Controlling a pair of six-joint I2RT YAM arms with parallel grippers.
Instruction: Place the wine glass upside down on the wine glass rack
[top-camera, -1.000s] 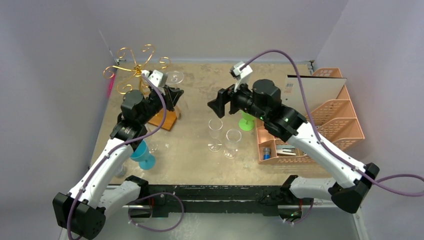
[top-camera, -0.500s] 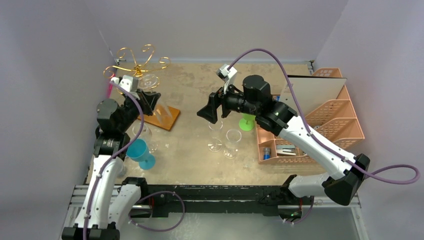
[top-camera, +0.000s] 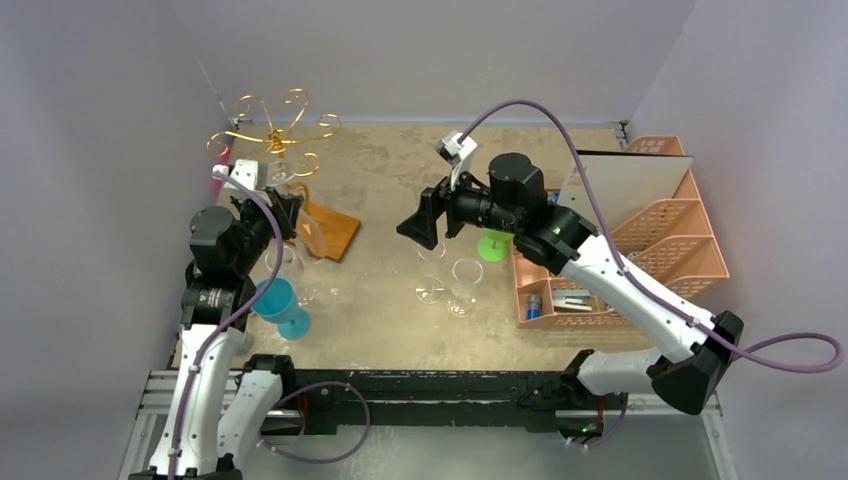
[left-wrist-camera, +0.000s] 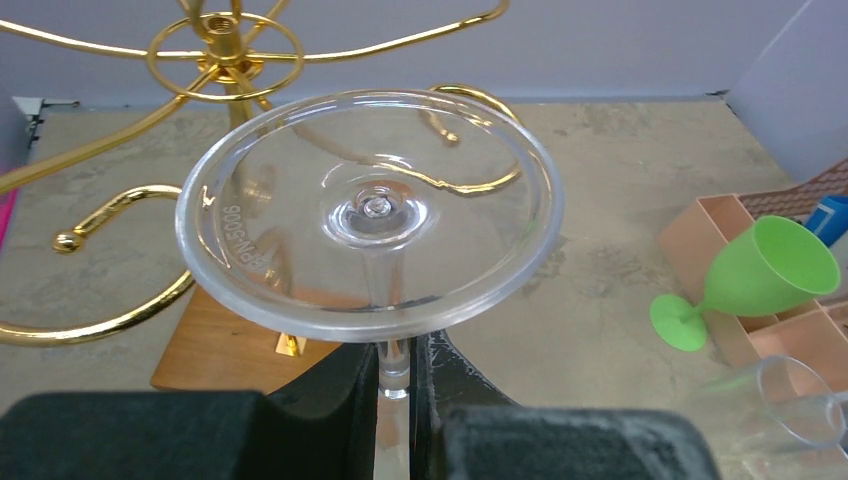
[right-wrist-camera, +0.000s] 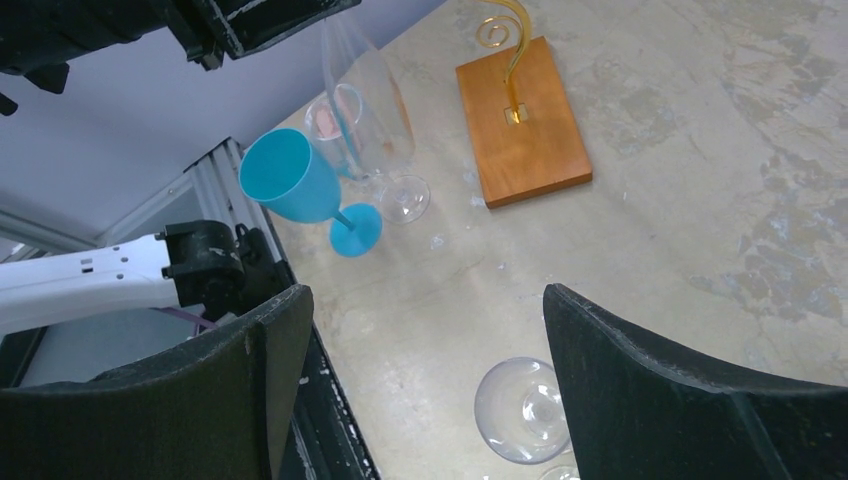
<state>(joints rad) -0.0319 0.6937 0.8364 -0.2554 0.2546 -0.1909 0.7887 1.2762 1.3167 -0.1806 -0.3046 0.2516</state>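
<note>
left wrist: left tool (left-wrist-camera: 397, 378) pinches wine glass (left-wrist-camera: 370, 215) stem, foot embossed roughly 'rpn-5006'; right tool (right-wrist-camera: 420, 310) gapes.

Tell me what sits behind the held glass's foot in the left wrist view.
Gold wine glass rack arms and its wooden base, seen through the clear wine glass foot. The left pincer hides the bowl.

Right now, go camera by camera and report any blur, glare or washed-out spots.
Left wrist view: wine glass sharp, bright glints along its foot rim; left hand below it soft. Right wrist view: right hand a dark, soft foreground; table crisp. Top view: even light, but a clear glass barely stands out from the table.
</note>
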